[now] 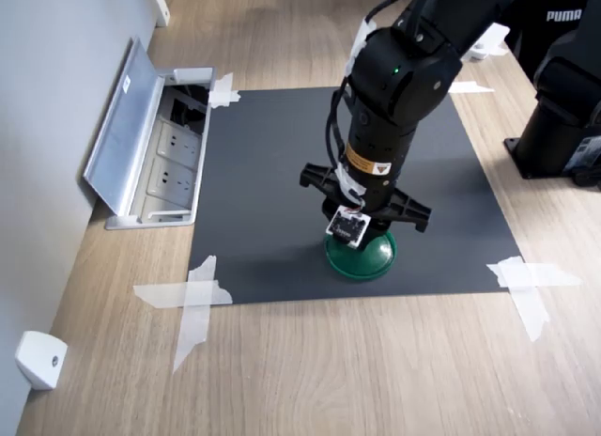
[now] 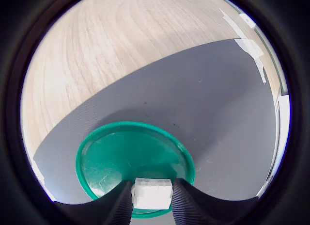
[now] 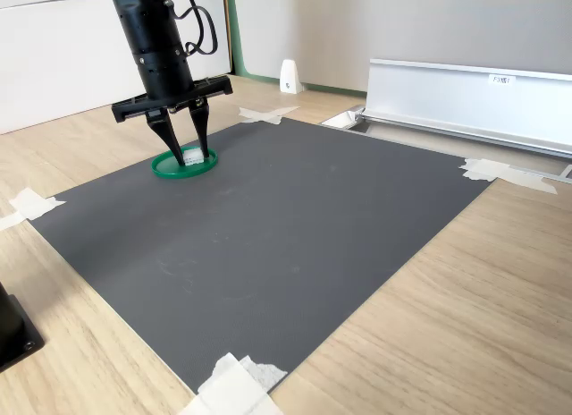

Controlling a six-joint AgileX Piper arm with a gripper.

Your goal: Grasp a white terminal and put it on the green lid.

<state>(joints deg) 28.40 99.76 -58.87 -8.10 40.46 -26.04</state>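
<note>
Now the gripper [image 2: 151, 198] clasps the white terminal [image 2: 153, 192] over the green lid's [image 2: 121, 152] rim, bare mat [image 3: 295, 236] around.

"PUMA" printed in white on black object [image 1: 563, 23], table's far right corner in first exterior view. Arm's yellow label [image 1: 362, 163]: print illegible.

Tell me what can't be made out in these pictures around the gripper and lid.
- First exterior view: the arm hides the gripper's fingertips, the terminal and part of the lid.
- Wrist view: the fingers cover the terminal's sides; whether it touches the lid is unclear.
- Second exterior view: terminal too small; gripper contact unreadable.
</note>
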